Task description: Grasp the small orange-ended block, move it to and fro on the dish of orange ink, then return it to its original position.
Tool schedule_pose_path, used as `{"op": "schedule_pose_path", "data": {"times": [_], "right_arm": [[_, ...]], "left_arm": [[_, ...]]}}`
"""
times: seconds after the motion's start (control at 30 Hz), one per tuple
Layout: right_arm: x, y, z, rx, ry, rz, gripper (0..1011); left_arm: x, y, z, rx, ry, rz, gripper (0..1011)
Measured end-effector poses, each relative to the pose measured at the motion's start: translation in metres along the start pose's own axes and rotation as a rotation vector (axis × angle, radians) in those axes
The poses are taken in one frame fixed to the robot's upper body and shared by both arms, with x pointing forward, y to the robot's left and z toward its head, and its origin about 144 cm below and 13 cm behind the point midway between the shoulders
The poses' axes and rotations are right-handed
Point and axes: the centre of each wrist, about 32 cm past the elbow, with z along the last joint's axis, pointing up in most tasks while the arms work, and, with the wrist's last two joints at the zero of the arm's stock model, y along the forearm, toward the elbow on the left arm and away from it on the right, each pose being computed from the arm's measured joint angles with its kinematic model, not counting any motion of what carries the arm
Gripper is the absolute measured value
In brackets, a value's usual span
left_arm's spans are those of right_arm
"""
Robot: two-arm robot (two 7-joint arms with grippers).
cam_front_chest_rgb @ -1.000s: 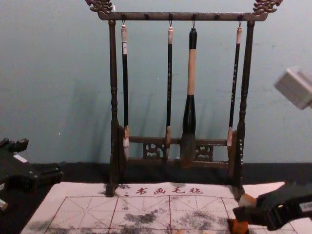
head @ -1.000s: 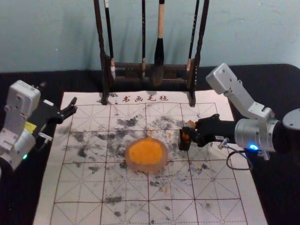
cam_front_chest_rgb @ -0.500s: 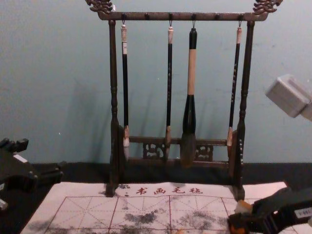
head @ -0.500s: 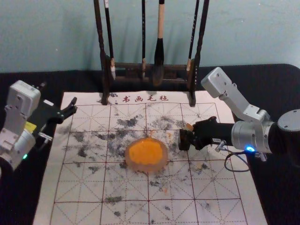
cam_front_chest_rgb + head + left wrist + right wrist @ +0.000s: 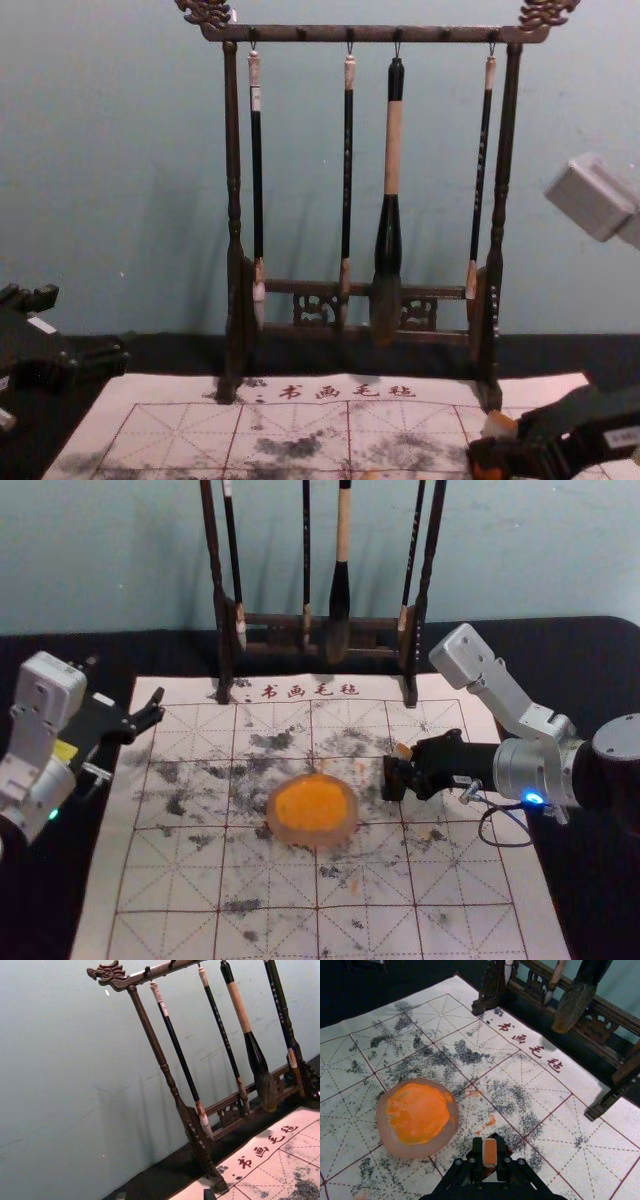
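The black counter (image 5: 590, 920) spread under and around the dish (image 5: 314, 839), with the pale gridded mat (image 5: 190, 880) lying on it, directly beneath the dish. Beyond the dish stood the dark wooden rack (image 5: 375, 34), four brushes hanging from it; the thickest brush (image 5: 393, 150) hung beyond the dish too. The left claw (image 5: 158, 708) was parked well off to the dish's left and farther back, its two fingers spread apart. The right claw (image 5: 401, 765) was at work just to the dish's right, its fingers clamped on the block. The dish itself held orange ink (image 5: 312, 802). Near its right side, at the right claw's tips, was the small block. Smallest was the orange-ended block (image 5: 490, 1152), gripped upright to the right of the dish, apart from it, orange end up.
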Motion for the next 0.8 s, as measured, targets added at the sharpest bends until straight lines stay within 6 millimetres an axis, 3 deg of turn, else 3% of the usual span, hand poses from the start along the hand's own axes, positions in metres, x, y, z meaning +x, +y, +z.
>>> {"op": "schedule_pose_path", "data": {"times": [0.13,0.27,0.8], "right_arm": [[0.0,0.0,-0.0001,0.0,0.001,0.0,146],[0.0001,-0.0001,-0.0001,0.0,0.002,0.0,250],[0.0002,-0.0002,-0.0001,0.001,0.003,-0.001,760]], "left_arm": [[0.0,0.0,0.0,0.0,0.0,0.0,1001],[0.0,0.0,0.0,0.0,0.0,0.0,1001],[0.0,0.0,0.0,0.0,0.0,0.0,1001]]}}
